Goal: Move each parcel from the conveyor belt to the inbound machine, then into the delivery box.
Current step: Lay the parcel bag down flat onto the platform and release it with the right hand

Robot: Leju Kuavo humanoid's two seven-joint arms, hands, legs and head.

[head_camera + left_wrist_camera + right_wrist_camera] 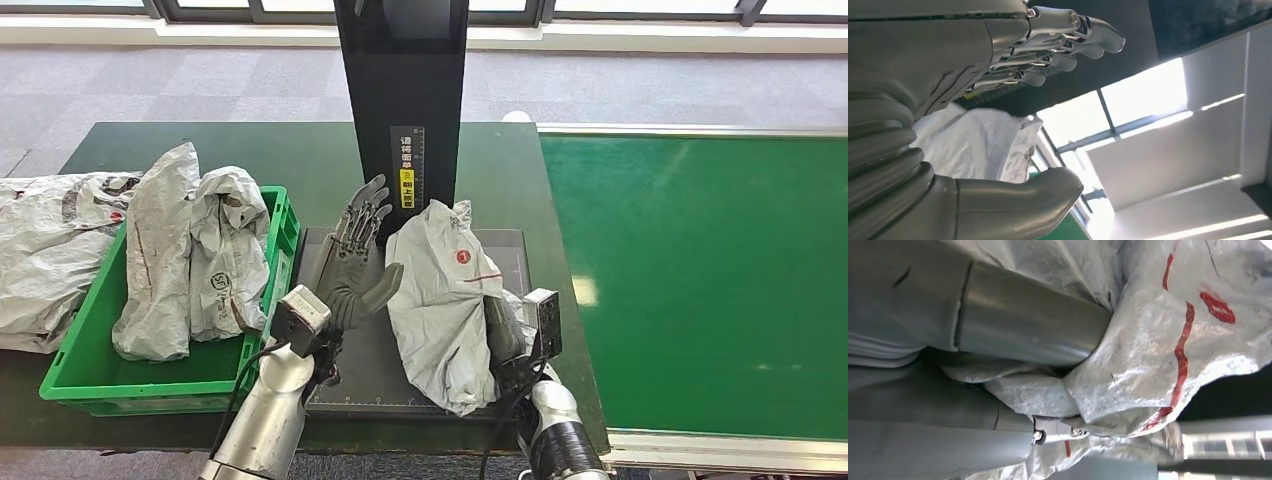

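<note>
Grey parcel in right robot hand (left empty)

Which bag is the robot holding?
The grey parcel with the red dot and red line, on the dark scanner tray. The right hand grips it. Two other bags sit in the green box, and another lies to the left of it.

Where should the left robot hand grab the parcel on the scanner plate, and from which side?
Grip the parcel at its bare left edge, coming from the left. The left robot hand is open right beside that edge, while the right robot hand holds the right side. The bag is soft and crumpled, so bunched film pinches easily there.
</note>
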